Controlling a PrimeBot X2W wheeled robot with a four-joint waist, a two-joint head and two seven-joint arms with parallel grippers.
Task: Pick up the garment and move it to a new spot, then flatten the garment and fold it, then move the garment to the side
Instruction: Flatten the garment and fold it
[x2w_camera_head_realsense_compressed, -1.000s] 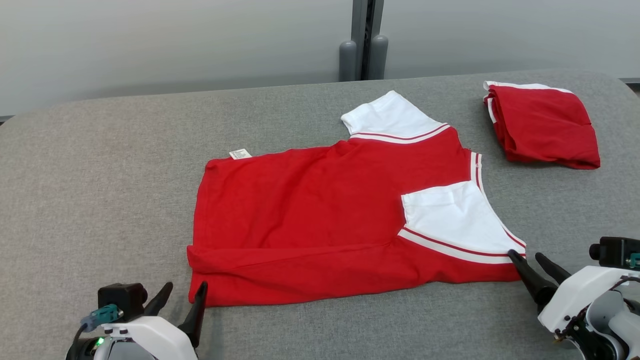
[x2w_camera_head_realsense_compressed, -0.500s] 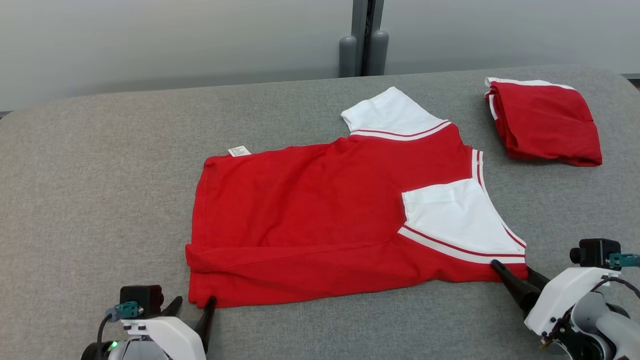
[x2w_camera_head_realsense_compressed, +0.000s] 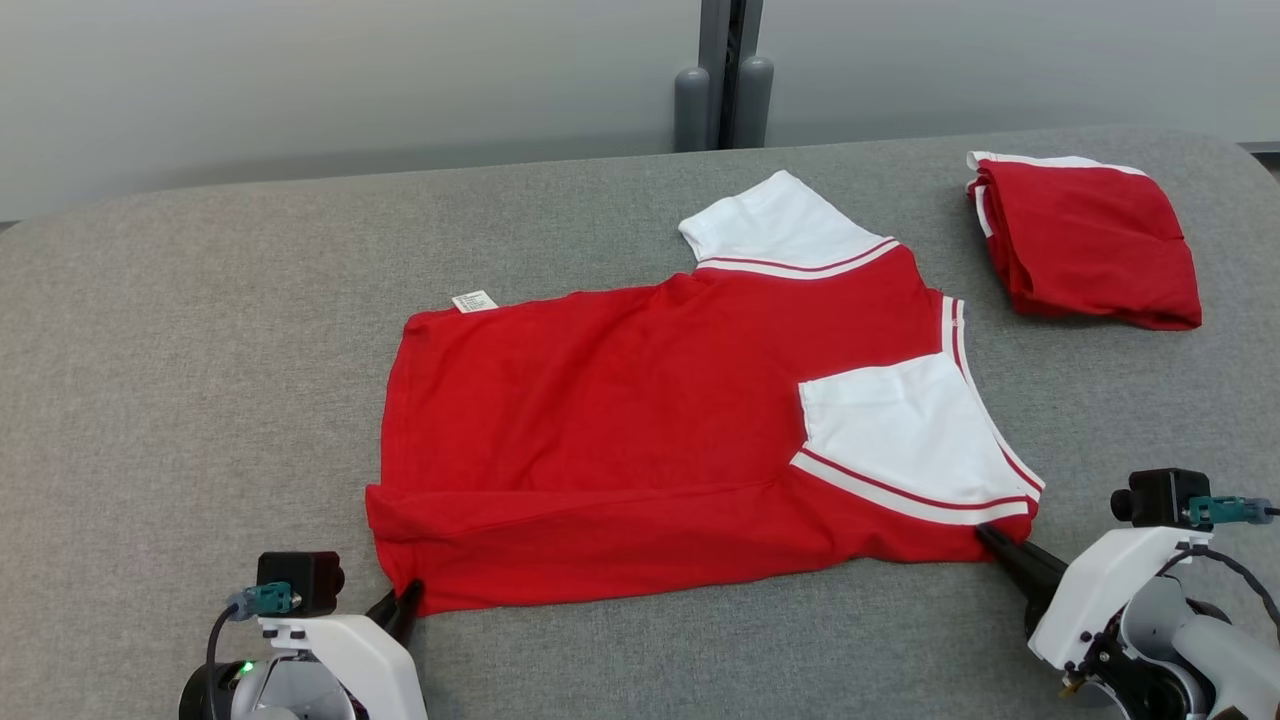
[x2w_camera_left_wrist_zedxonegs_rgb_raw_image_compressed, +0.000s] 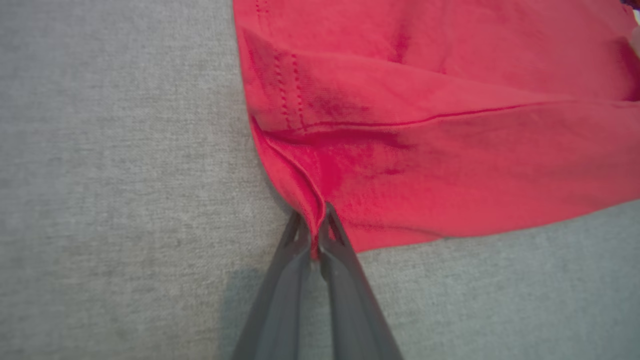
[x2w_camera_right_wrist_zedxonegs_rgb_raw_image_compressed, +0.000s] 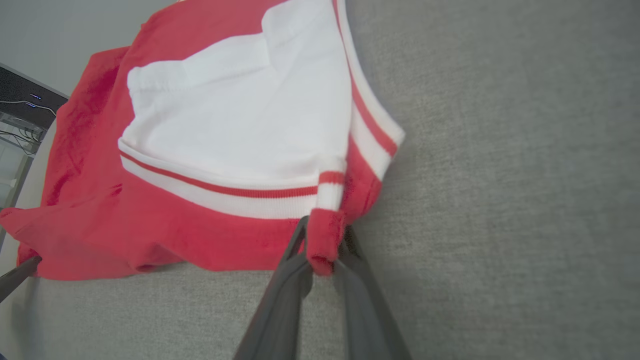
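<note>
**Near corners of the garment (x2w_camera_head_realsense_compressed: 600, 430) pinched by the left gripper (x2w_camera_left_wrist_zedxonegs_rgb_raw_image_compressed: 314, 222) and the right gripper (x2w_camera_right_wrist_zedxonegs_rgb_raw_image_compressed: 323, 240)**

The left gripper's two dark fingers press together on a thin ridge of red cloth at the near-left hem corner. The right gripper's jaws are closed around a thicker roll of red fabric at the near-right corner, just below the striped band of the near white sleeve (x2w_camera_head_realsense_compressed: 905, 430).

The garment lies spread on the grey table (x2w_camera_head_realsense_compressed: 200, 350), about midway across it. Its hem is toward the robot's left, and its near edge is doubled over in a long fold. The far white sleeve (x2w_camera_head_realsense_compressed: 775, 225) points away from the robot. A small white label (x2w_camera_head_realsense_compressed: 474, 301) sticks out at the far-left corner. Well apart from all this, at the table's far right, sits a folded red bundle (x2w_camera_head_realsense_compressed: 1090, 240) with white trim.
</note>
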